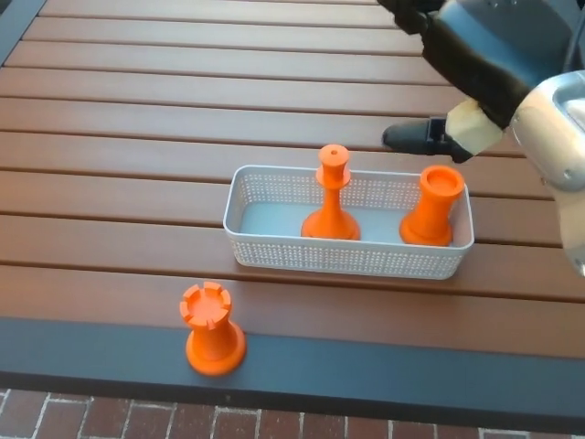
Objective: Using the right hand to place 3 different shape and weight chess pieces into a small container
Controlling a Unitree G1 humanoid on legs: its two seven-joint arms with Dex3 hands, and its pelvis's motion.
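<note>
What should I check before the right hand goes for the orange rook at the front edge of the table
1. Right hand holds nothing: ok, thumb apart, raised behind the basket.
2. Orange castle-topped rook upright and unobstructed: ok, standing on the dark front edge strip.
3. White mesh plastic basket has room: ok, bare floor at its left end.
4. Orange slim-necked piece inside and upright: ok.
5. Orange cup-topped piece inside and upright: ok, at the right end.
6. Left hand clear of the path: cannot tell, not in view.
</note>
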